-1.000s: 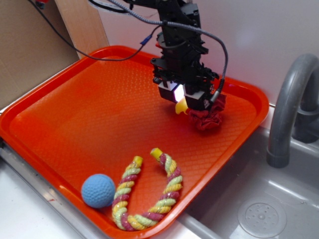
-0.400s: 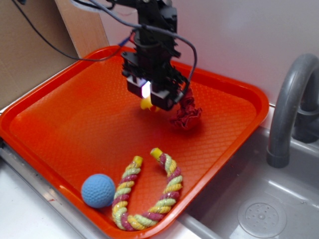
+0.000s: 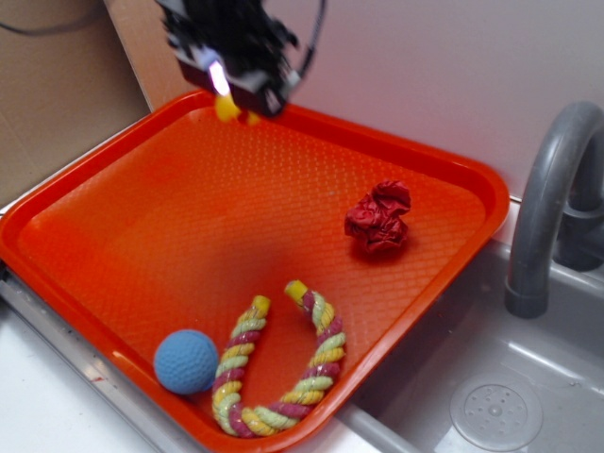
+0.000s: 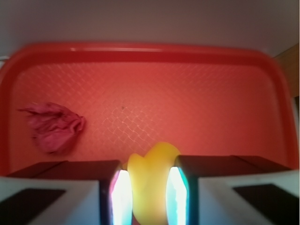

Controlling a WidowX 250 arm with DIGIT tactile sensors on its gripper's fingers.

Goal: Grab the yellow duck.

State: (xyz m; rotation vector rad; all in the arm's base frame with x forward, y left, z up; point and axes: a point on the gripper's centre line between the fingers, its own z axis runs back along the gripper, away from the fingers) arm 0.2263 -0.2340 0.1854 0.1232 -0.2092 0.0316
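The yellow duck (image 4: 150, 180) is clamped between my two glowing pads (image 4: 121, 197); its rounded top pokes out beyond them. In the exterior view the gripper (image 3: 234, 99) hangs high over the far left rim of the orange tray (image 3: 113, 245), shut on the duck (image 3: 227, 109), which shows as a small yellow blob under the black fingers, off the tray floor.
A red foil wad (image 3: 379, 218) lies on the tray's right side, also in the wrist view as the red foil wad (image 4: 54, 126) at left. A blue ball (image 3: 185, 361) and braided rope (image 3: 278, 363) sit at the front. A grey faucet (image 3: 552, 208) and sink stand right; cardboard stands behind left.
The gripper has carried the duck up and to the left, away from the red foil wad, which is left lying on the tray.
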